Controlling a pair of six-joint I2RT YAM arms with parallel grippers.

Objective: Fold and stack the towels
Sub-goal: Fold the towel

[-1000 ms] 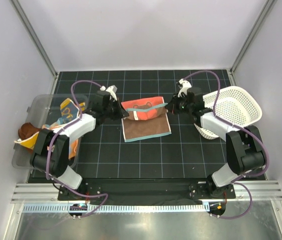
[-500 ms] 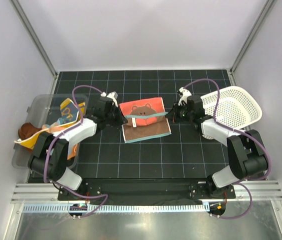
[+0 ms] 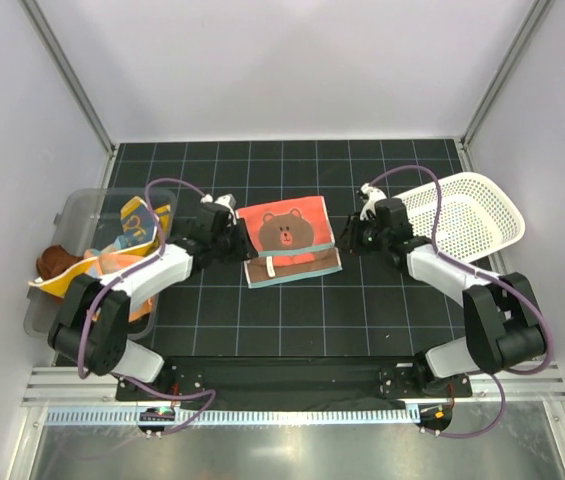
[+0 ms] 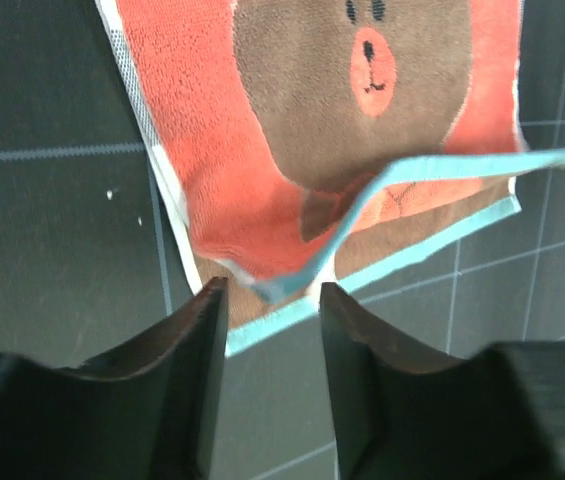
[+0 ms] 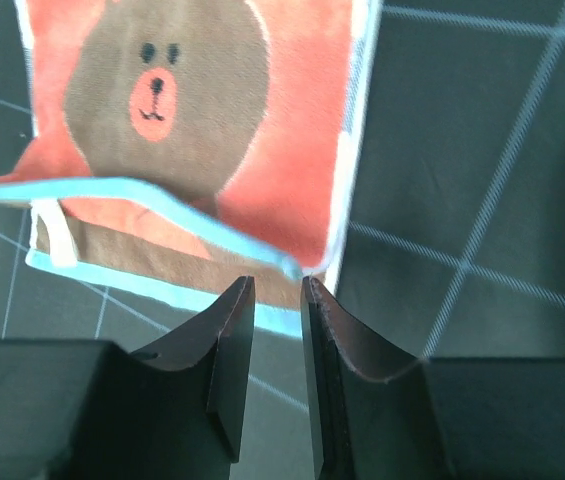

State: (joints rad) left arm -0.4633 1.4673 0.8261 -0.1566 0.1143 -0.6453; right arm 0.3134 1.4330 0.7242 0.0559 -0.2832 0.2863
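From the left: the clear bin (image 3: 70, 215) holds a heap of unfolded towels (image 3: 127, 240). The bear towel (image 3: 287, 238) lies folded on the dark surface (image 3: 292, 310) between my two arms, with the white basket (image 3: 472, 215) off to the right.

My worry is the top flap. In both wrist views its teal-edged near hem hangs lifted off the layer below, so it may land crooked or spring open. If I pull either arm away with a corner snagged on a fingertip, the whole fold would drag askew.

The left pincer (image 4: 269, 290) is released, jaws well apart. The flap's corner sits loose between them, touching neither finger as far as I can see. The right pincer (image 5: 272, 285) is parted only narrowly, and the other corner ends just at its tips, apparently free.
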